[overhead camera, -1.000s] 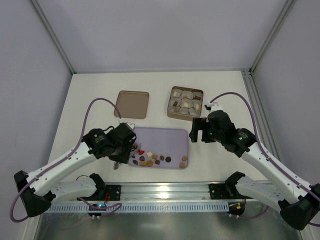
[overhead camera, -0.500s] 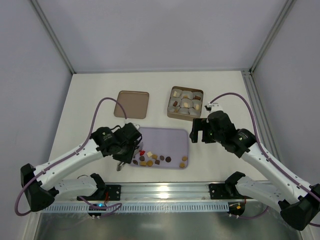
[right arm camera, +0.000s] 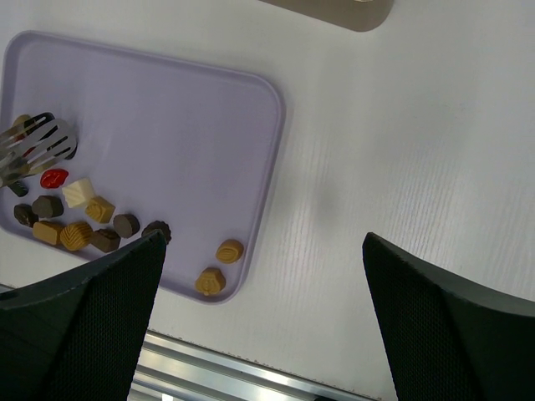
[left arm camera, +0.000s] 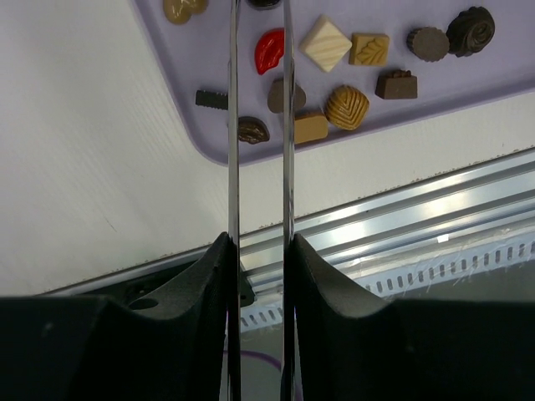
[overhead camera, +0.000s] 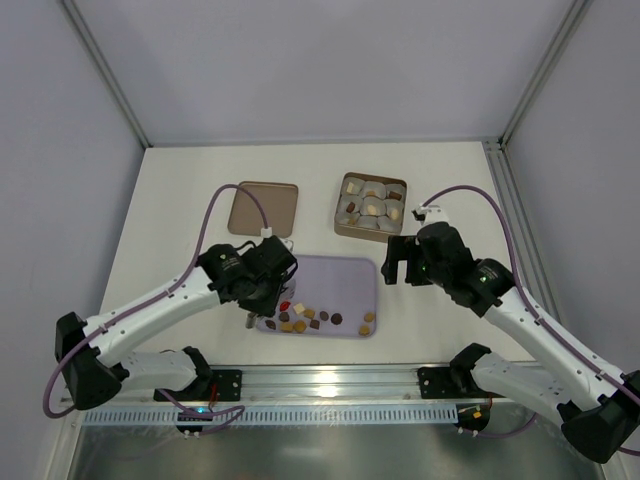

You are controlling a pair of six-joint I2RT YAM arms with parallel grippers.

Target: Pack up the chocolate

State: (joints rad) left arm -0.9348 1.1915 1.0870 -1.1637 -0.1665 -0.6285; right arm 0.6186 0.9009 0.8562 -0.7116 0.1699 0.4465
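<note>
Chocolate [left arm camera: 346, 106]: loose, bunched on tray [right arm camera: 167, 125] right under and just ahead of left pincer [left arm camera: 257, 251]. Clamping tongs [right arm camera: 38, 134] in left pincer, fingers pressed on the two blades, blades a narrow gap apart; tongs presumably because pieces too small for bare fingers. Tips reach past red piece [left arm camera: 267, 52], over dark one beyond it, likely next pick; cannot tell if anything caught yet. Holding right pincer [right arm camera: 263, 241] spread wide, empty, over table [right arm camera: 401, 125], tray edge just to its left, presumably to stay out of the way. Expecting drop-off in box [overhead camera: 345, 232] of grey liners [overhead camera: 375, 208], beyond right pincer, partly filled. Lid [overhead camera: 263, 208] parked flat beyond left pincer. No brand, label or readable text spotted.
</note>
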